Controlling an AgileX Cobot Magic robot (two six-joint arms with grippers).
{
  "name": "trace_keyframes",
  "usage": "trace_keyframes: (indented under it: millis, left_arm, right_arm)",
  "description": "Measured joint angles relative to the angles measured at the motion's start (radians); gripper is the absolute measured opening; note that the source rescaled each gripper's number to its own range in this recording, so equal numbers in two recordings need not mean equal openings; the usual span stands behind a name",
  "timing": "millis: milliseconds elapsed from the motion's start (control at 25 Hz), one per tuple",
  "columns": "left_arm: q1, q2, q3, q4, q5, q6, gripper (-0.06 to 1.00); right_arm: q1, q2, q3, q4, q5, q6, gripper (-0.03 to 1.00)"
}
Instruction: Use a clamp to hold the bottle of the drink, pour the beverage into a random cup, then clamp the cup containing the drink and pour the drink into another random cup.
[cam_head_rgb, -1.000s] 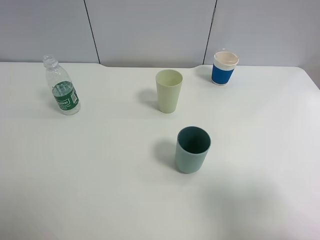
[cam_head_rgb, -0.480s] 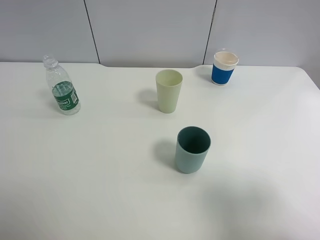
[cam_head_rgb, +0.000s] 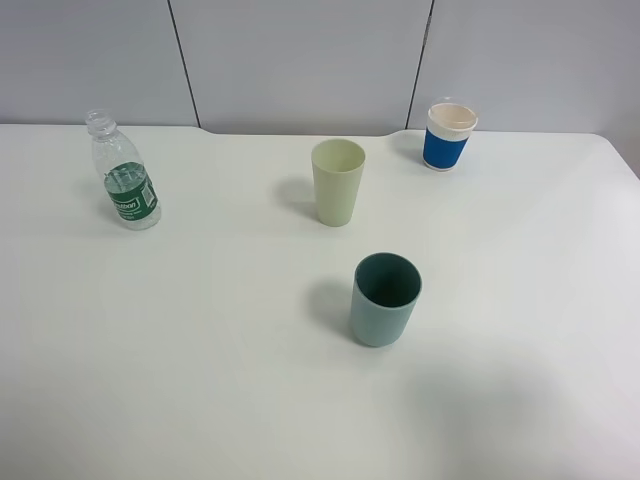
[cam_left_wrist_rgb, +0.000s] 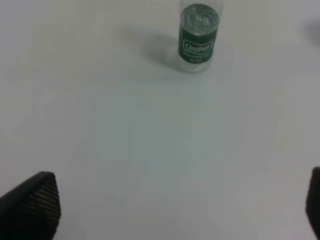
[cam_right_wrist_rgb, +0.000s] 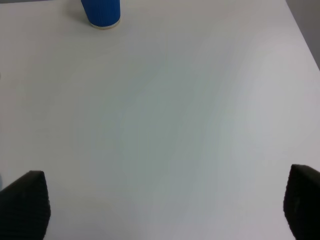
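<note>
A clear, uncapped bottle with a green label (cam_head_rgb: 125, 186) stands at the far left of the white table; it also shows in the left wrist view (cam_left_wrist_rgb: 199, 37). A pale yellow-green cup (cam_head_rgb: 337, 182) stands at the middle back. A teal cup (cam_head_rgb: 385, 299) stands nearer the front. A blue-sleeved white cup (cam_head_rgb: 449, 136) stands at the back right and shows in the right wrist view (cam_right_wrist_rgb: 101, 13). My left gripper (cam_left_wrist_rgb: 175, 207) is open and empty, well short of the bottle. My right gripper (cam_right_wrist_rgb: 162, 207) is open and empty, well short of the blue cup. Neither arm shows in the high view.
The white table (cam_head_rgb: 200, 330) ends at a grey panelled wall (cam_head_rgb: 300, 60) behind. Its right edge (cam_right_wrist_rgb: 300, 35) shows in the right wrist view. All cups stand upright and apart.
</note>
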Motion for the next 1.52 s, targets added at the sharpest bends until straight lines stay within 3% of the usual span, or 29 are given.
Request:
trace_keyframes:
  millis: [1520]
  left_arm:
    - [0.000, 0.000, 0.000, 0.000, 0.000, 0.000, 1.00]
  right_arm:
    - [0.000, 0.000, 0.000, 0.000, 0.000, 0.000, 0.81]
